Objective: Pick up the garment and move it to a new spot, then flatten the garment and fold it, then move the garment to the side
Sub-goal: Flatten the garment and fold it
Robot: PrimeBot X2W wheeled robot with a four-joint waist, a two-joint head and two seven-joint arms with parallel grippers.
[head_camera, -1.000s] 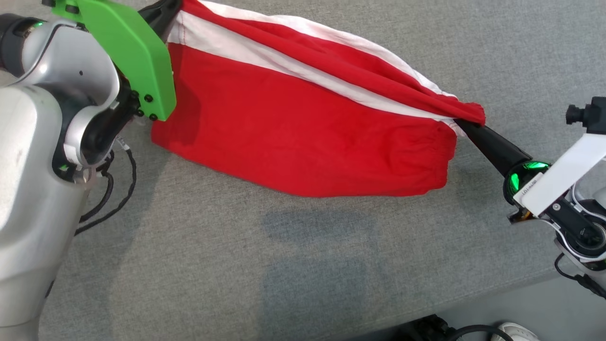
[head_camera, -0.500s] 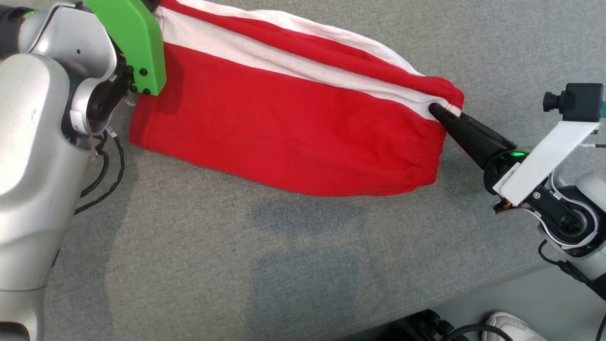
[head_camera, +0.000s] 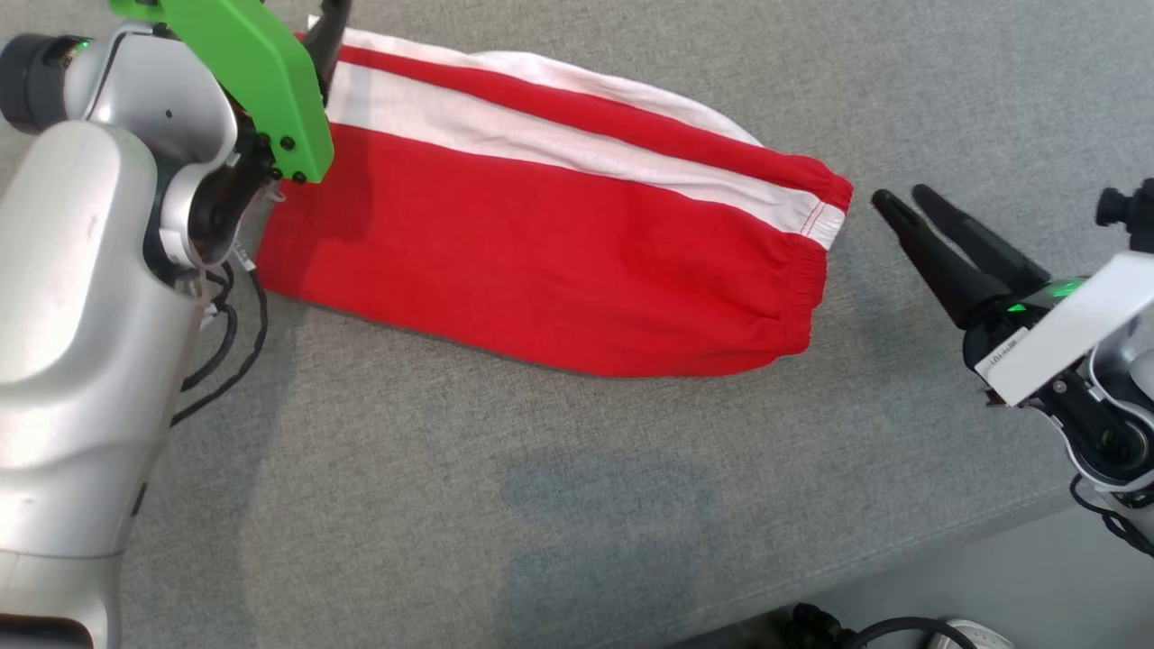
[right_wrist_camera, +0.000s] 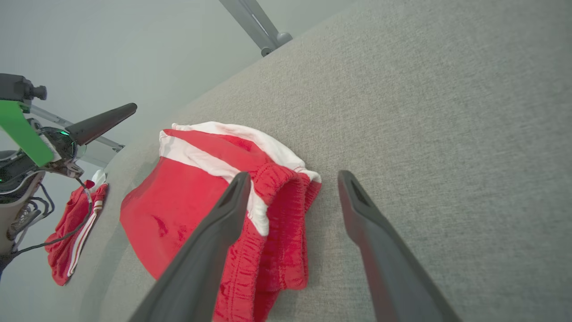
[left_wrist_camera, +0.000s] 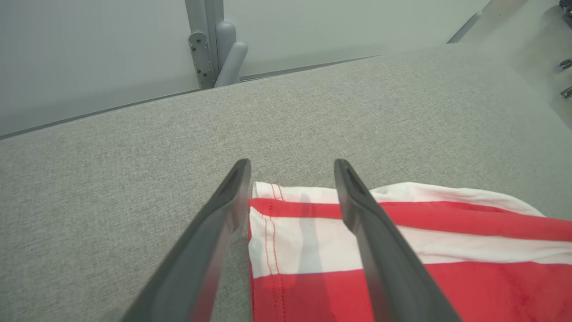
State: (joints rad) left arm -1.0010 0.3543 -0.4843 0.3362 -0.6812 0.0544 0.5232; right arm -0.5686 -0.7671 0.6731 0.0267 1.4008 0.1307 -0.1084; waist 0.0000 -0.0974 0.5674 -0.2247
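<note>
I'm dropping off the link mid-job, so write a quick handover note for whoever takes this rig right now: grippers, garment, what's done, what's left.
Left gripper: jaws open, empty, over the hem corner of the garment.
Right gripper: jaws open, empty, just off the waistband end, apart from it.
Garment: red with white stripes, lying flat in layers on the grey table.
Done: it looks flattened and folded.
Left: move it to the side.

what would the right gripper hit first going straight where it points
Likely the elastic end of the garment, lying just ahead of the right gripper; depth is unclear, so the grey tabletop beside it might come first.
</note>
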